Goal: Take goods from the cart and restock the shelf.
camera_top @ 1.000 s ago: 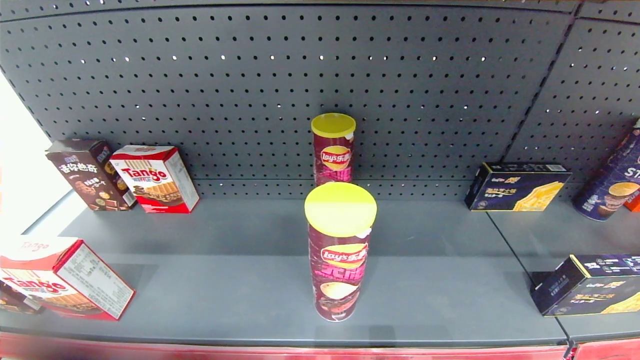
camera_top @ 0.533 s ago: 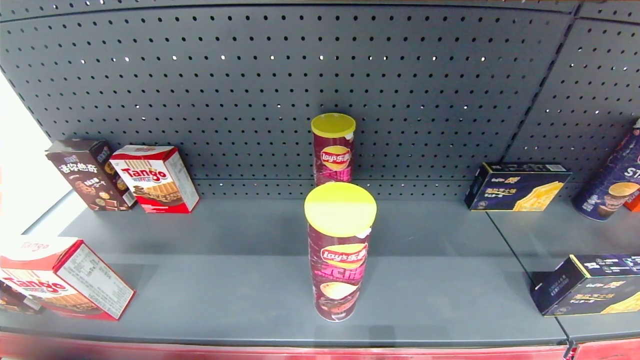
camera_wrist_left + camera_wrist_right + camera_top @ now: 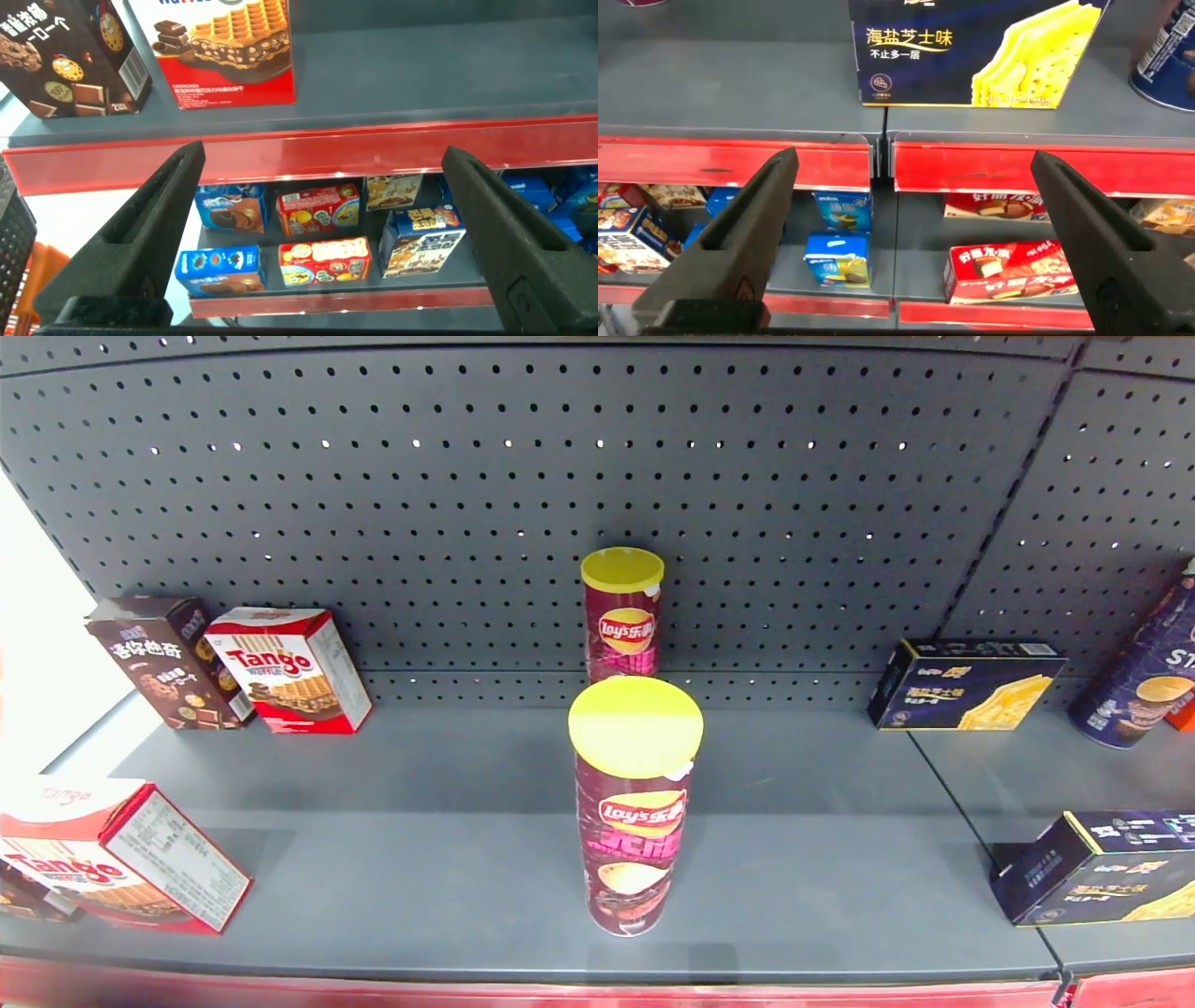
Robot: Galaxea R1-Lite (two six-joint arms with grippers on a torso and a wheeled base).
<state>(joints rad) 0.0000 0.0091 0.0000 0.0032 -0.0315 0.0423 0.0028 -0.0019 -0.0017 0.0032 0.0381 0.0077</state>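
At shelf (image 3: 420,868) centre nothing has shifted: front chip can (image 3: 635,812) stands upright, second can (image 3: 623,616) at its 12 o'clock. Both left gripper (image 3: 322,157) and right gripper (image 3: 915,159) face the shelf front, jaws spread, empty. I judge another cart pick due.

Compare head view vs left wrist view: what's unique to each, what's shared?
Head only: front chip can and back chip can, both yellow-lidded and upright; pegboard back panel; dark blue box at right.
Left wrist only: open left gripper, small snack boxes on the tier below.
Both: grey shelf, its red front strip, a red wafer box beside a brown cookie box.
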